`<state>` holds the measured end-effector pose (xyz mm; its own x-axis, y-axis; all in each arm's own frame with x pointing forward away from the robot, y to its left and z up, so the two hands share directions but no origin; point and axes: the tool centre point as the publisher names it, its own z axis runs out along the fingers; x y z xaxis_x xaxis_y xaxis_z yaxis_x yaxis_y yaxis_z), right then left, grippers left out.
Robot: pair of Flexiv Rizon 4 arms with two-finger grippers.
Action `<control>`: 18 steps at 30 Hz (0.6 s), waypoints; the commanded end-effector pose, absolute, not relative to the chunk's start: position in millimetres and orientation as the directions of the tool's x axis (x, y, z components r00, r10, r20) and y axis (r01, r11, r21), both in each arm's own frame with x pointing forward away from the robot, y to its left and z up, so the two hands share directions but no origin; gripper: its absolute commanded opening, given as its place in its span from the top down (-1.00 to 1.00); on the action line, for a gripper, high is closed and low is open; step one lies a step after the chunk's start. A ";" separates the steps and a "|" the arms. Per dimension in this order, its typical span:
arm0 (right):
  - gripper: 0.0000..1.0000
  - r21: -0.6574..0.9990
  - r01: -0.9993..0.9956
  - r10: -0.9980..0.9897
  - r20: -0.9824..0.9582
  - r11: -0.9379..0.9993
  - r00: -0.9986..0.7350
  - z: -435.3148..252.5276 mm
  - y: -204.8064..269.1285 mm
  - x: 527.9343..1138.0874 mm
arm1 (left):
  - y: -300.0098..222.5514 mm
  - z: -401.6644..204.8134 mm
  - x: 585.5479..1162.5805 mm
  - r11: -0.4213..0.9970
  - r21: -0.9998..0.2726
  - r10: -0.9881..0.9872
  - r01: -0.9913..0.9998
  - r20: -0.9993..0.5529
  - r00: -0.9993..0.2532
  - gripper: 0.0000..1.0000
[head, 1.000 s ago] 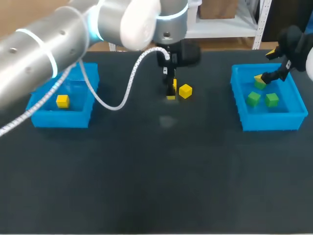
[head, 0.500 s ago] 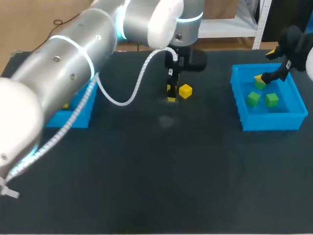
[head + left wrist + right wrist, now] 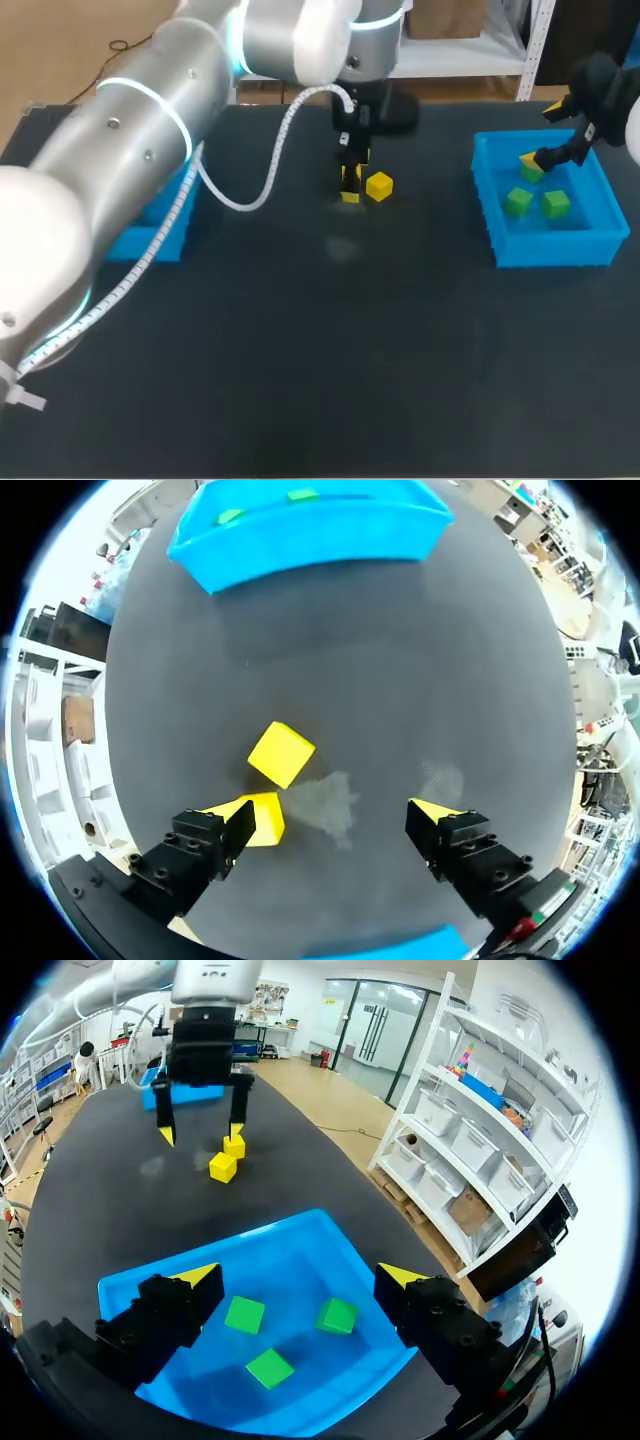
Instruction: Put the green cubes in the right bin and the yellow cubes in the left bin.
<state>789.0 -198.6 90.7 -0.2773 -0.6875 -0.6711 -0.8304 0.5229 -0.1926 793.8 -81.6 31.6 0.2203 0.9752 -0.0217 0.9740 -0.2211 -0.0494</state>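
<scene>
**Both grippers wide open, nothing held**

The table (image 3: 300,350) carries everything. The left arm (image 3: 150,130) comes in across it from the side opposite the right bin (image 3: 555,250). The left bin (image 3: 150,240), well apart from the right bin, shows only partly behind that arm.

The left gripper (image 3: 335,815) stands low over the table, well apart from the right bin, with its fingers spread wide. One finger's tip is just above a yellow cube (image 3: 258,818); neither finger touches anything.

The right gripper (image 3: 298,1275) hangs above the right bin, also spread wide and grasping nothing. Three green cubes (image 3: 244,1314) lie inside the right bin. A second yellow cube (image 3: 281,754) sits just beside the first, on the side nearer the right bin.
</scene>
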 end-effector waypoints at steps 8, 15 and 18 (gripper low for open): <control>-1.00 -0.193 -0.830 -0.687 -0.671 0.524 -0.277 91.2 -198.7 788.2 | -80.8 36.6 798.6 -0.223 -0.064 0.975 0.973 -0.022 0.222 -1.00; -1.00 -0.193 -0.830 -0.687 -0.671 0.524 -0.277 91.2 -198.7 788.2 | -68.1 15.8 807.8 -0.113 -0.034 0.991 0.993 0.062 0.115 -1.00; -1.00 -0.193 -0.830 -0.687 -0.671 0.524 -0.277 91.2 -198.7 788.2 | -70.0 9.9 814.6 -0.104 -0.035 0.992 0.994 0.068 0.106 -1.00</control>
<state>789.0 -198.6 90.8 -0.2773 -0.6875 -0.6712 -0.8303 0.5229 -0.1926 802.5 -64.8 15.9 0.1101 0.9921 0.0605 0.9939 -0.1092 -0.0174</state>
